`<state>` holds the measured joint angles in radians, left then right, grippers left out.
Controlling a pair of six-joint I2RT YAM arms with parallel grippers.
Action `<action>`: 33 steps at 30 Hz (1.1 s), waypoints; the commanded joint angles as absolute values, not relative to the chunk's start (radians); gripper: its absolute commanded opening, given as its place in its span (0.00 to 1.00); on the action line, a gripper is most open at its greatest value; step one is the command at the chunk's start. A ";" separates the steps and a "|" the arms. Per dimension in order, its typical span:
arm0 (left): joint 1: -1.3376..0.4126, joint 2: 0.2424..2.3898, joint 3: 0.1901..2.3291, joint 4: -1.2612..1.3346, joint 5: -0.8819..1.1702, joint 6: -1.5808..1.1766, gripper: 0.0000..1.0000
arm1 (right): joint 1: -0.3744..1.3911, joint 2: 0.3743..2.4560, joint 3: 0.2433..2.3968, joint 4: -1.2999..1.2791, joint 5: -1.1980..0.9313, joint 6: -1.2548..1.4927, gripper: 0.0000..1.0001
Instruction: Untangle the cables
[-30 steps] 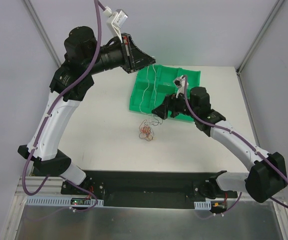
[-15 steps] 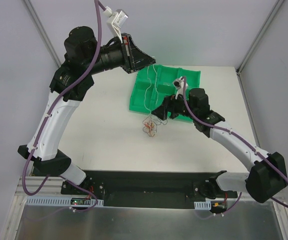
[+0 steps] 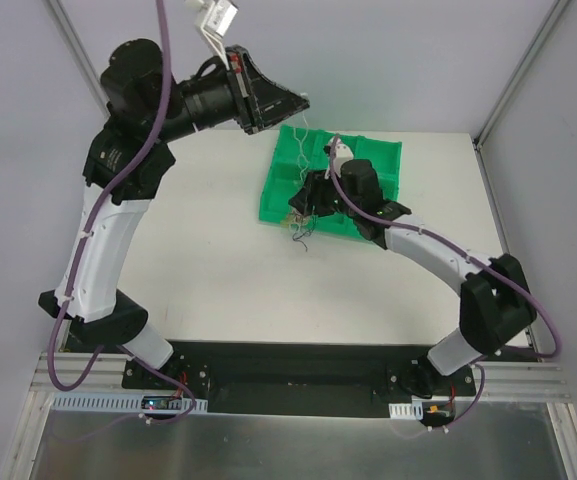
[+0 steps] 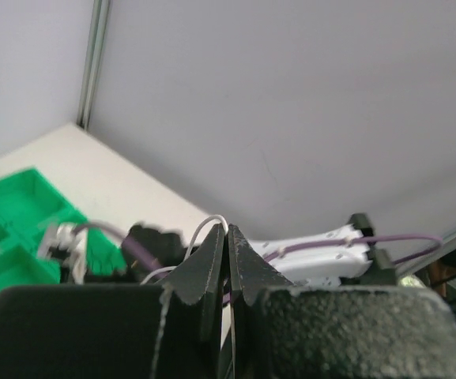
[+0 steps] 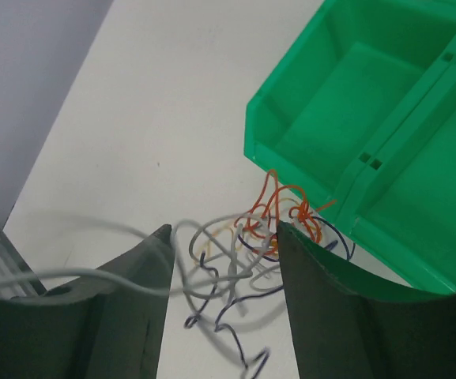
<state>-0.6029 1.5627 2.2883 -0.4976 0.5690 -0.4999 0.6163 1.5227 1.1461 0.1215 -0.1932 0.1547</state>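
The cables (image 3: 301, 232) form a small tangle of red, orange, white and dark curly wires on the white table, against the front left corner of the green tray (image 3: 380, 158). My left gripper (image 3: 304, 100) is raised high above the tray's back left. It is shut on a white wire (image 4: 201, 234) that runs down toward the tangle. My right gripper (image 3: 303, 206) hangs just above the tangle (image 5: 269, 230). Its jaws stand open, with wire loops lying between the fingers (image 5: 145, 268). The left fingertips (image 4: 216, 241) press together.
The green tray (image 5: 354, 103) has several compartments and sits at the back of the table, to the right of the tangle. A grey wall and metal frame posts (image 3: 76, 50) stand behind. The arm bases sit on the black rail (image 3: 288, 375) at the near edge.
The tangle slid toward the tray's front corner. My right gripper followed it down and left. My left arm rose and swung slightly left, still holding the white wire.
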 commanded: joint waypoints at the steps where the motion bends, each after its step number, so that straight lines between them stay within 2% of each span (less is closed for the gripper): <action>1: -0.611 1.574 2.523 -0.426 0.585 -0.532 0.00 | 0.629 1.659 1.111 0.164 -0.207 0.221 0.54; 4: -0.609 1.548 2.537 -0.382 0.536 -0.529 0.00 | 0.629 1.718 1.077 0.161 -0.247 0.238 0.50; 8: -0.604 1.494 2.467 -0.359 0.465 -0.486 0.00 | 0.629 1.688 1.025 0.158 -0.264 0.223 0.49; 17: -0.597 1.440 2.336 -0.364 0.322 -0.431 0.00 | 0.624 1.505 0.947 0.014 -0.302 0.100 0.70; 24: -0.594 1.468 2.388 -0.362 0.325 -0.449 0.00 | 0.623 1.371 0.962 -0.057 -0.357 0.087 0.78; 29: -0.594 1.494 2.434 -0.357 0.362 -0.495 0.00 | 0.632 1.481 1.055 0.060 -0.402 0.190 0.82; 33: -0.594 1.491 2.476 -0.345 0.312 -0.486 0.00 | 0.672 1.606 1.152 0.029 -0.399 0.209 0.77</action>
<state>-0.6006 1.4990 2.4088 -0.4053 0.3347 -0.4728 0.6334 1.5108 1.0546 -0.0017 -0.3664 0.1593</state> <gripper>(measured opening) 0.006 0.799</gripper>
